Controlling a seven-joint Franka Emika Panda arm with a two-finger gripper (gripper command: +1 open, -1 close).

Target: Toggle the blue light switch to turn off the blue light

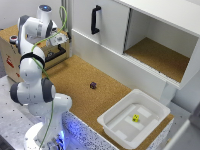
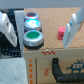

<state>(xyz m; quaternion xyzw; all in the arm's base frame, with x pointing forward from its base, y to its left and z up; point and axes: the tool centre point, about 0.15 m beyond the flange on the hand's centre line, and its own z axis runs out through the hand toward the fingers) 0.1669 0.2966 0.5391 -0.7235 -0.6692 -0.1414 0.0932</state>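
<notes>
In the wrist view a wooden box (image 2: pixel 50 55) carries a row of three round buttons: a red-topped one (image 2: pixel 31 15) at the far end, a bright cyan one (image 2: pixel 31 23) in the middle and a green one (image 2: pixel 32 36) nearest. A small red switch-like block (image 2: pixel 60 33) stands apart from them on the same box top. My gripper (image 2: pixel 41 27) is open above the box, with its fingers (image 2: pixel 75 25) on either side of the buttons and the red block, touching nothing. In the exterior view the gripper (image 1: pixel 59 46) hangs over the wooden box (image 1: pixel 10 50) at the exterior view's left.
A white cabinet with a black handle (image 1: pixel 95 20) and an open compartment (image 1: pixel 160 55) runs along the back. A small dark cube (image 1: pixel 93 85) lies on the cork table. A white bin (image 1: pixel 112 127) holds a yellow die (image 1: pixel 135 118).
</notes>
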